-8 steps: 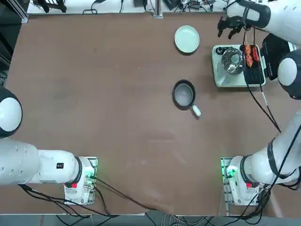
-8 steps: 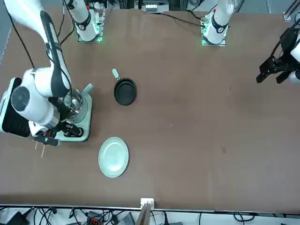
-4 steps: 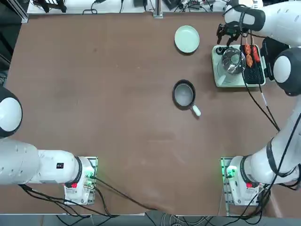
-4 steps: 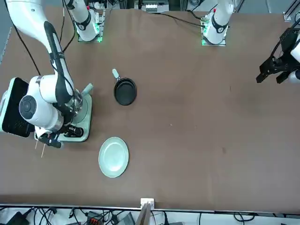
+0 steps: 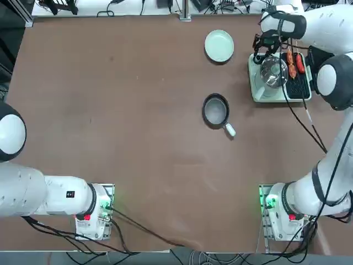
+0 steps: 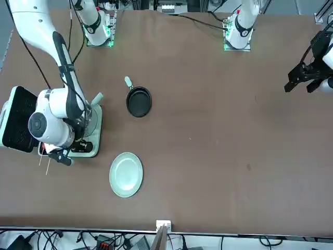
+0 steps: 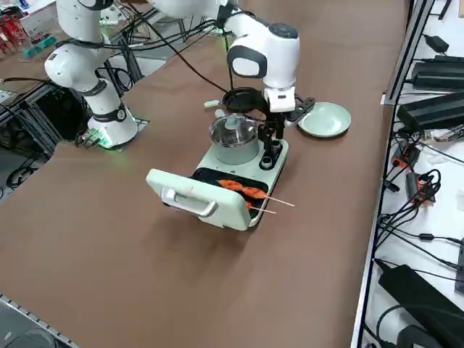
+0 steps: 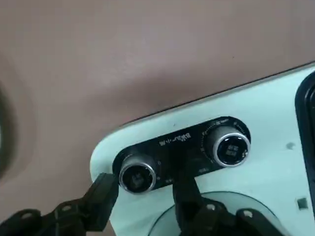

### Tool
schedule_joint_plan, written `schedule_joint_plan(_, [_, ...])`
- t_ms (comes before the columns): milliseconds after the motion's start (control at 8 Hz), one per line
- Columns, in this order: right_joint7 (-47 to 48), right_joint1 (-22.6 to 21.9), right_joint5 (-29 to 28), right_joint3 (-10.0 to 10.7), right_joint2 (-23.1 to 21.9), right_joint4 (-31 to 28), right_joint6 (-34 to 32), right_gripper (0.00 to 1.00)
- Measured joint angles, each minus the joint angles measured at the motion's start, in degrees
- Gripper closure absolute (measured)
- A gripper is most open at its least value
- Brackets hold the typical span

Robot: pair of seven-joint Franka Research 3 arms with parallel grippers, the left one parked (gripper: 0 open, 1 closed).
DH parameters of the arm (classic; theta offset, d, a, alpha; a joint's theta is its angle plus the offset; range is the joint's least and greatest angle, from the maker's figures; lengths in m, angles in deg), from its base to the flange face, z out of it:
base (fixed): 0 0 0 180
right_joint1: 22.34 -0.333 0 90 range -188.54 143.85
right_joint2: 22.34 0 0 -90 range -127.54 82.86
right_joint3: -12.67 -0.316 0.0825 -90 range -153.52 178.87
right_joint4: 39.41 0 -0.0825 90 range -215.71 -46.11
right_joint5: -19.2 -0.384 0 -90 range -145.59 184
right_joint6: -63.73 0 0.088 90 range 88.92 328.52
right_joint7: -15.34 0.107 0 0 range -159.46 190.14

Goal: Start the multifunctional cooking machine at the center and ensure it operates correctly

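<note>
Right end effector [image 8: 140, 194] points down — fingers apart, straddling cooking machine's [image 5: 278, 77] left knob [image 8: 138, 175].

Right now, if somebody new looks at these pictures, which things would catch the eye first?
First the right tool, down at the cooking machine near the table's far right corner, its fingers apart on either side of one of the two knobs. Next the skewers on its grill plate beside the glass-lidded pot.

The table carries one multifunctional cooking machine [image 5: 278, 77] with two knobs [image 8: 138, 174] on its front panel (both visible from the wrist), one round black pan [image 5: 215, 110], and one pale green plate [image 5: 219, 45].
</note>
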Motion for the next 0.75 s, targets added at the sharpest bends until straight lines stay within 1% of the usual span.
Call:
schedule_joint_plan(250, [0.2,-0.2,0.0,0.0,0.4,0.0,0.3,0.33])
schedule_joint_plan(750, [0.3,-0.3,0.0,0.0,0.9,0.0,1.1,0.35])
